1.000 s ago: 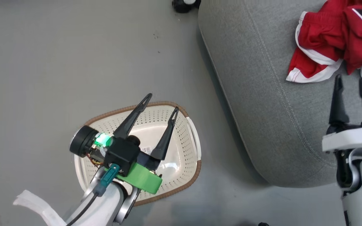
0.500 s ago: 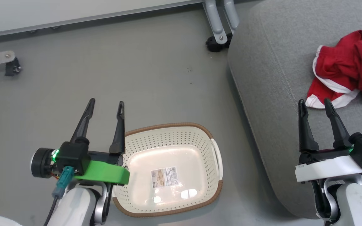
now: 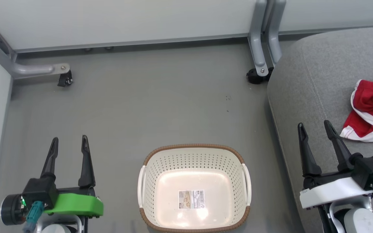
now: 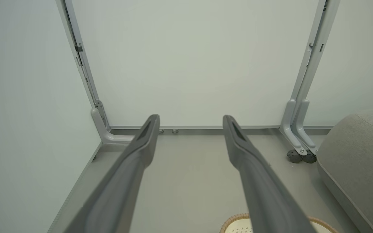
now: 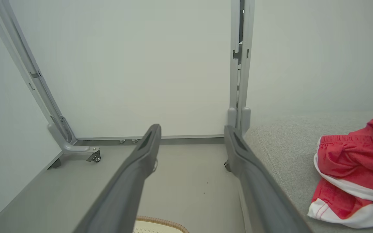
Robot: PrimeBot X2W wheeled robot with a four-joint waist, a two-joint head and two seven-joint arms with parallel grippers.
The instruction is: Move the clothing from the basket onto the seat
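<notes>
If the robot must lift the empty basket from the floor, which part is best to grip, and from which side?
Probably the white side handle of the basket, coming from above. The basket stands upright with its mouth up, and the handle forms a thin bar along the wall, narrow enough for open jaws. The right gripper is nearer this one.
</notes>
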